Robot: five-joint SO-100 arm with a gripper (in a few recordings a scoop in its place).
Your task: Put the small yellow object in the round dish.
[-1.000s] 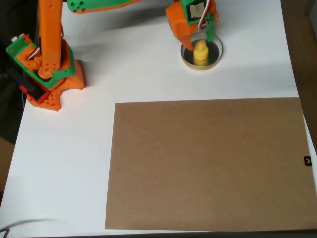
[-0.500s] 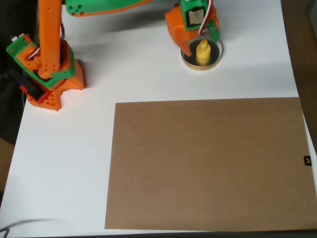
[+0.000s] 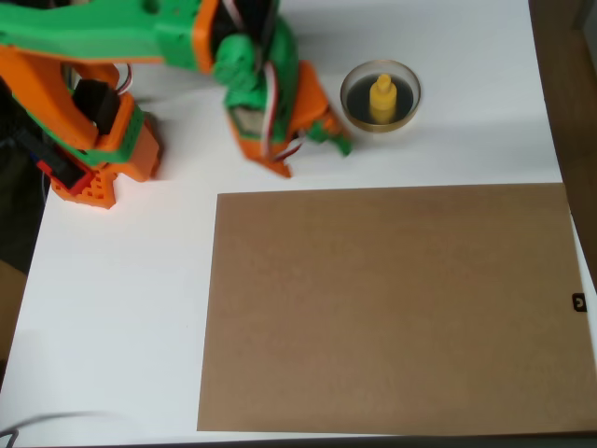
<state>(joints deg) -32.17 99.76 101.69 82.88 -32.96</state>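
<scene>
- Small yellow object [image 3: 381, 97]: stands upright inside the round dish [image 3: 353, 109], narrower knob uppermost, rounded base on the dark inside. It sits about at the dish's centre; nothing is touching it.
- Round dish: tan rim, black inside, on the white table [image 3: 121, 299] near the top edge of the overhead view, right of centre.
- Gripper [image 3: 311, 153]: lower left of the dish and apart from it, above bare table. One orange finger [image 3: 280, 164] and one green finger [image 3: 334, 140] point down and to the right in the overhead view; the tips stand spread with a clear gap between them and nothing held there.
- Arm [image 3: 112, 37]: green and orange links stretch across the top left of the view, from the orange base [image 3: 89, 177] at the left edge to the wrist. The wrist section is somewhat blurred.
- Brown board [image 3: 392, 308]: a large flat rectangular sheet covering the lower right of the table. Its top edge lies just below the gripper; whether the lower fingertip touches it I cannot tell.
- Small dark mark [image 3: 579, 301] at the board's right edge; too small to identify.
</scene>
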